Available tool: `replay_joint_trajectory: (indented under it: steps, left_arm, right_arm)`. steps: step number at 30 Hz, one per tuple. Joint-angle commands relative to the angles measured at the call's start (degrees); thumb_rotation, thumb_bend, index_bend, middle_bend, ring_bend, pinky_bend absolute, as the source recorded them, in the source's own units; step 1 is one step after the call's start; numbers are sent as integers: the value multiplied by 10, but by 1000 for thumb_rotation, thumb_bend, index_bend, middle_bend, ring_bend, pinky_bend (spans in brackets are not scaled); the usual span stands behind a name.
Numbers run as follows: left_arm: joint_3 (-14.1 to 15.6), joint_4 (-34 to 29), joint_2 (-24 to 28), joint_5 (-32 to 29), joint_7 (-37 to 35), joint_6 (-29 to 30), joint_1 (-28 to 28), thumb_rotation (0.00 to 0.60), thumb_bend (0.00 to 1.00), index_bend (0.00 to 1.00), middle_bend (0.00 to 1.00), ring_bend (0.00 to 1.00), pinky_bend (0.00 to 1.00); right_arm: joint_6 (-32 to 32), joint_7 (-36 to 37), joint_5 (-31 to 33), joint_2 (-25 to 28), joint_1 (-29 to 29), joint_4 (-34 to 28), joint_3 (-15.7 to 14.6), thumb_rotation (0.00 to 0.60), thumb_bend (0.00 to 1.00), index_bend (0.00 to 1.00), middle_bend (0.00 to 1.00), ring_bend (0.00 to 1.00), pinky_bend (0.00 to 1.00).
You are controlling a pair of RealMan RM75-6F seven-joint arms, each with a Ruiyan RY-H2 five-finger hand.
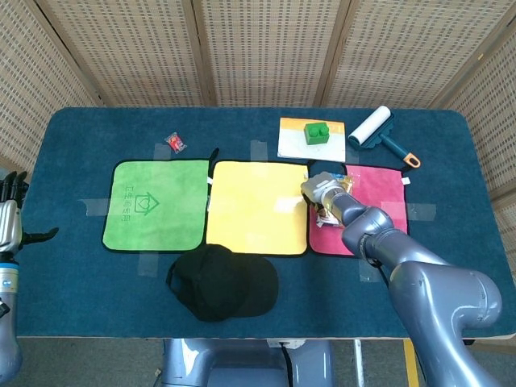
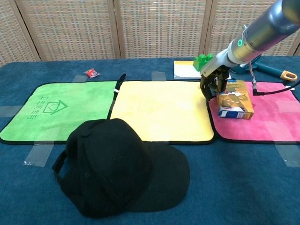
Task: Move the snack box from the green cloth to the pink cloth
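Wicker screens back a table [image 1: 72, 137] under dark blue cover, where three cloths are taped flat in a row so they cannot slide.

Green cloth [image 2: 51, 110]: left end, bare; the box's starting place.

Yellow cloth [image 2: 159, 110]: middle, bare.

Pink cloth [image 2: 272, 117]: right end, the goal.

Black cap [image 2: 117, 168]: near edge, in front of the green and yellow cloths, apart from the work.

Right hand [image 2: 213, 82]: fingers closed on the box's left end, at the pink cloth's left edge.

Snack box [image 2: 235, 99]: on the pink cloth's left part, gripped; seemingly about ready for release.

Left hand [image 1: 10, 218]: far left, clear of everything; open and empty.

Lint roller [image 1: 372, 129], green block [image 1: 315, 131] on white card, red wrapper [image 1: 175, 143]: back of table, unused.
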Motion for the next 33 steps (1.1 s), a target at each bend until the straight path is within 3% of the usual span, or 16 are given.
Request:
replay_joint_trajectory:
  steps: [1,12,24,27,30,31,33]
  left_arm:
    - [1,-1,-1,1,2,0,0,600,0,0,0,0,0]
    - [5,-7,-4,7,8,5,-1,600,0,0,0,0,0]
    - [7,-12,-4,13,9,7,0,600,0,0,0,0,0]
    - [8,-15,-3,16,9,8,0,600,0,0,0,0,0]
    - [10,-20,0,22,5,8,2,600,0,0,0,0,0]
    - [10,-21,1,23,4,7,2,600,0,0,0,0,0]
    - [11,-22,2,26,1,6,4,600,0,0,0,0,0]
  right_arm:
    - [25,0,26,20,6,-32,-28,600,1000,406,368,289,300]
    - [75,-35,99,51,15,-96,-92,600,1000,406,369,288,300]
    - [117,-75,151,82,12,-149,-128,600,1000,403,366,286,299]
    - [143,-84,156,91,6,-164,-122,600,1000,376,337,262,289]
    - [265,-79,113,132,-29,-228,-68,600,972,305,275,223,262]
    - [296,-78,95,145,-41,-244,-56,600,931,285,259,212,250]
    - [357,-76,58,173,-67,-277,-31,600,696,227,218,192,209]
